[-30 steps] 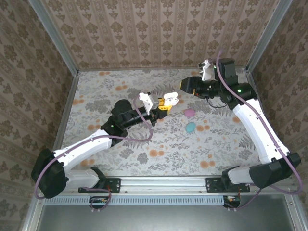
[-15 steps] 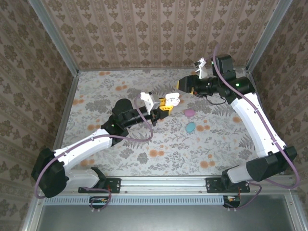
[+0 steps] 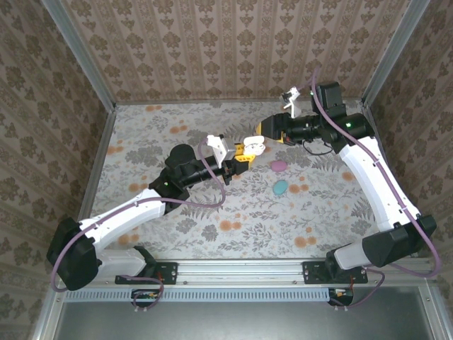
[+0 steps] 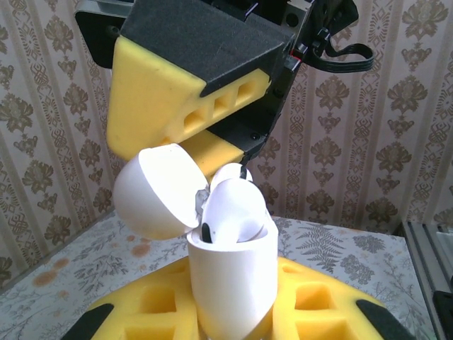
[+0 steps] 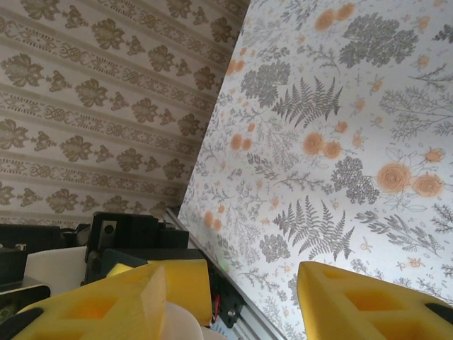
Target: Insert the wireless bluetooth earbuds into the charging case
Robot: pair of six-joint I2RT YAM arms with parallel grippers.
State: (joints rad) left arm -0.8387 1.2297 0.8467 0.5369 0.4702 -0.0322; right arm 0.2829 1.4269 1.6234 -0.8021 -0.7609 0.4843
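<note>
No readable text, labels, numbers or brand marks anywhere

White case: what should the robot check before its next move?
1. Left claw grips the white case: ok.
2. Lid flipped open: ok.
3. Earbud pushed fully into the case: cannot tell; it pokes up above the rim.
4. Right claw open, nothing seen between its fingers: ok.
5. Right claw close above the case: ok.
6. Pink case and teal case lie on the table, out of the way: ok.
</note>
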